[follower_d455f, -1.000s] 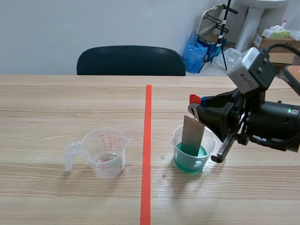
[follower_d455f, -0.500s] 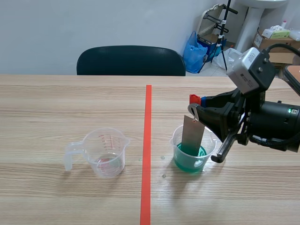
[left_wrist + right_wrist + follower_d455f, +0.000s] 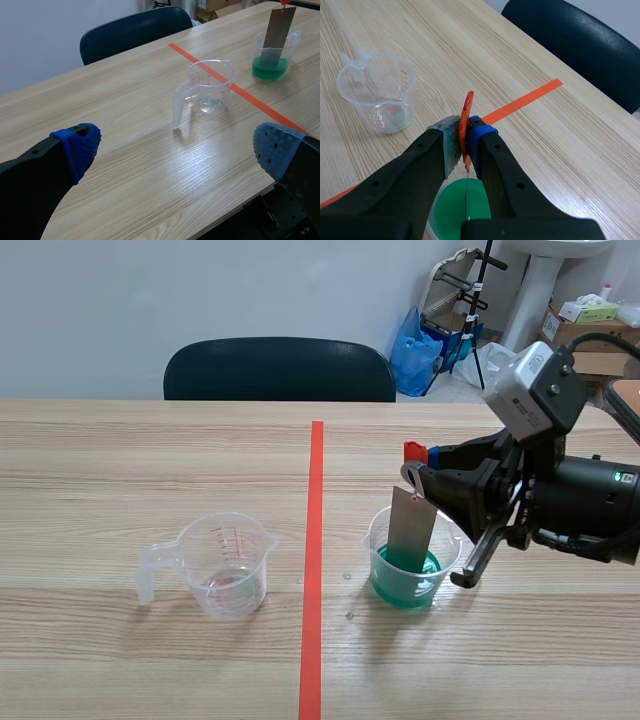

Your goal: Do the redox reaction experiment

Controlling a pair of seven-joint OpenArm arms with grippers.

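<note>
Nearest, the left gripper (image 3: 177, 147) hangs released, blue pads wide apart, well short of the clear measuring cup (image 3: 228, 565); the cup's red graduations are too small to read; across the tape line (image 3: 315, 540), the beaker (image 3: 408, 575) of green solution holds the lower end of the metal strip (image 3: 410, 525); above it, the right gripper (image 3: 462, 145) is clenched on the red clip (image 3: 466, 112) carrying the strip; nothing has shifted in the last second, so the strip is probably soaking to react; beyond stands the chair (image 3: 280, 370); no brand is legible.
</note>
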